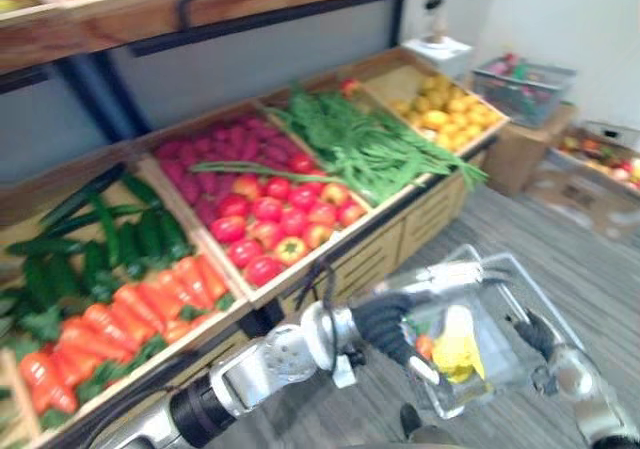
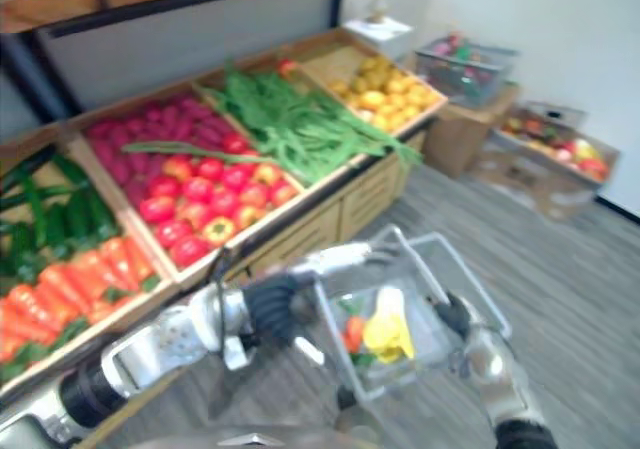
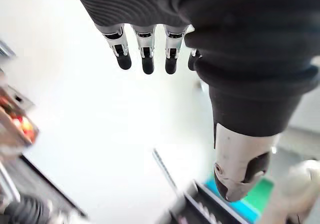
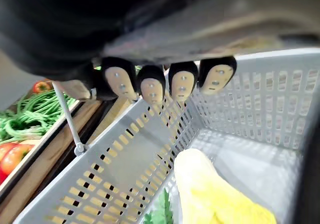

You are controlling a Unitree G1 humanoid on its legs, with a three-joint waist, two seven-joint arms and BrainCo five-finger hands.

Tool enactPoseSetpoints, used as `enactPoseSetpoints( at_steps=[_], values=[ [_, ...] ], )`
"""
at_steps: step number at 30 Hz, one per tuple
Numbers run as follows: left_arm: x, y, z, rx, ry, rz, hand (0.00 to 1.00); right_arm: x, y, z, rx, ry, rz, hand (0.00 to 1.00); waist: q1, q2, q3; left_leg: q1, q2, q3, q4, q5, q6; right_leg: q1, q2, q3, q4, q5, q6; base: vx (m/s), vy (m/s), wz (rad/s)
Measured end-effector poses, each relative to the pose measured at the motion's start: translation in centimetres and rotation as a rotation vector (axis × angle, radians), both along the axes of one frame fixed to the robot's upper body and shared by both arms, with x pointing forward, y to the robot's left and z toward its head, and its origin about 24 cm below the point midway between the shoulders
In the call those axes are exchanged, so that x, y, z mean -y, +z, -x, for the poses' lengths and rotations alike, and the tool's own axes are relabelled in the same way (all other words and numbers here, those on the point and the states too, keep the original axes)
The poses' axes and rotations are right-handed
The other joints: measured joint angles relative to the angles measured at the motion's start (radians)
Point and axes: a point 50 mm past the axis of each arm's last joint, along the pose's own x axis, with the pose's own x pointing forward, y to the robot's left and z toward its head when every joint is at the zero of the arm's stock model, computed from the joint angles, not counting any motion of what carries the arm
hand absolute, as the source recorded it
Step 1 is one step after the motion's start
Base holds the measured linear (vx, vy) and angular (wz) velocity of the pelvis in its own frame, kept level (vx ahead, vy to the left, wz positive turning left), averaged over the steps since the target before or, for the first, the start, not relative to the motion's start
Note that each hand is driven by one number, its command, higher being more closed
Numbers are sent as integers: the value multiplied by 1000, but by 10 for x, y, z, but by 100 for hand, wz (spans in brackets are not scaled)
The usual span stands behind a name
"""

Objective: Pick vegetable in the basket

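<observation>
Fingers [image 4: 151, 87] of the right hand [image 2: 456, 315] hook the basket [image 1: 515, 281] handle; left hand [image 3: 146, 59] slack, empty.
Seemingly between picks; next needs a reach to the crates [image 1: 310, 261].

Carrots [image 1: 120, 319], cucumbers [image 1: 125, 241], tomatoes [image 1: 280, 224], green beans [image 1: 370, 147] and yellow fruit [image 1: 450, 109] are being held in wooden stand [image 1: 432, 207] compartments

You have open floor [image 1: 590, 279] right of the basket [image 4: 125, 159]; the stand's [image 1: 400, 239] front edge stands near its left side.
</observation>
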Motion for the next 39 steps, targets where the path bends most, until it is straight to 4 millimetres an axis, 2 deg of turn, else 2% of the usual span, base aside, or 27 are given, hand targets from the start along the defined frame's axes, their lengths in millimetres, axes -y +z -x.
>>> enactPoseSetpoints(
  at_steps=[1,3,5,7,9,11,15,18,19,22,24,25,27,28,30,31,34,37,39],
  values=[
    [-6,0,-3,-10,48,18,0,1,-6,9,-13,-43,-15,100,4,-1,-1,-10,-9,-25,-10,7,6,8,-11,-25,-4,0,0,-34,0,119],
    [-27,-2,-9,-54,222,96,0,2,-27,40,-84,-178,-79,100,12,-15,-14,-42,-49,-104,-59,39,24,31,-45,-102,-19,-18,-2,-13,-4,110],
    [-47,-8,-11,-93,379,156,0,0,-49,67,-168,-309,-152,100,17,-33,-29,-56,-94,-171,-145,91,33,42,-71,-161,-19,-49,-2,-3,0,108],
    [-64,-12,-11,-100,509,174,0,0,-64,85,-230,-427,-205,100,23,-36,-42,-63,-129,-230,-231,145,39,44,-86,-211,-25,-57,2,8,3,92],
    [-83,-13,-12,-68,676,174,0,0,-77,110,-306,-565,-244,100,39,-26,-54,-79,-158,-301,-314,211,44,46,-93,-278,-39,-54,3,41,18,83],
    [-99,-16,-10,-65,809,189,0,-2,-83,118,-343,-627,-272,100,41,-19,-58,-100,-158,-341,-314,227,57,59,-94,-316,-40,-47,5,49,-9,64],
    [-123,-20,-5,-78,1024,298,0,-9,-89,127,-369,-683,-303,100,41,-24,-60,-144,-159,-425,-314,242,62,77,-93,-383,-44,-56,5,19,-12,59],
    [-147,-36,0,-118,1229,307,0,-12,-90,125,-361,-702,-324,100,45,-24,-59,-161,-160,-460,-314,250,64,82,-92,-413,-38,-68,-3,-22,-5,32],
    [-160,-48,1,-147,1333,275,0,-15,-91,125,-358,-709,-328,100,44,-23,-60,-156,-160,-469,-314,250,65,92,-92,-421,-32,-79,-13,-21,-2,18],
    [-180,-62,7,-168,1491,240,0,-20,-93,125,-356,-721,-336,100,43,-22,-60,-158,-160,-481,-314,244,65,95,-92,-433,-33,-85,-18,-34,3,13],
    [-207,-80,21,-211,1684,200,0,-24,-94,126,-353,-732,-337,100,43,-17,-61,-158,-162,-488,-314,244,65,99,-92,-438,-35,-86,-19,-16,3,6],
    [-214,-86,25,-226,1743,175,0,-24,-95,126,-355,-732,-338,100,42,-15,-62,-158,-162,-490,-314,244,65,103,-93,-444,-37,-86,-19,6,0,15],
    [-238,-117,44,-330,1941,62,0,-26,-95,130,-360,-740,-336,100,41,-11,-64,-157,-165,-503,-314,244,65,122,-94,-465,-48,-87,-19,18,-1,21],
    [-242,-126,50,-370,1988,33,0,-27,-95,131,-359,-741,-335,100,41,-10,-64,-157,-166,-508,-314,244,65,130,-94,-470,-52,-87,-19,22,-6,22],
    [-254,-163,75,-567,2132,-53,0,-34,-97,133,-347,-751,-343,100,40,-10,-65,-157,-167,-525,-314,244,65,143,-94,-493,-52,-95,-18,28,-9,24],
    [-255,-171,82,-612,2160,-74,0,-36,-97,133,-346,-748,-344,100,41,-11,-66,-157,-167,-527,-314,243,65,146,-94,-497,-52,-98,-18,26,-8,19],
    [-251,-218,124,-916,2242,-187,0,-42,-98,130,-320,-753,-362,100,43,-11,-67,-158,-168,-536,-314,239,63,152,-94,-509,-49,-108,-17,40,-15,9],
    [-240,-245,152,-1137,2242,-220,0,-45,-98,130,-309,-772,-381,100,41,-11,-67,-158,-169,-541,-314,234,61,154,-94,-511,-50,-113,-17,36,-13,3],
    [-228,-263,178,-1339,2242,-213,0,-45,-99,130,-311,-778,-383,100,39,-8,-66,-157,-168,-540,-314,229,56,153,-94,-507,-50,-117,-16,52,-15,-6]
  ],
)
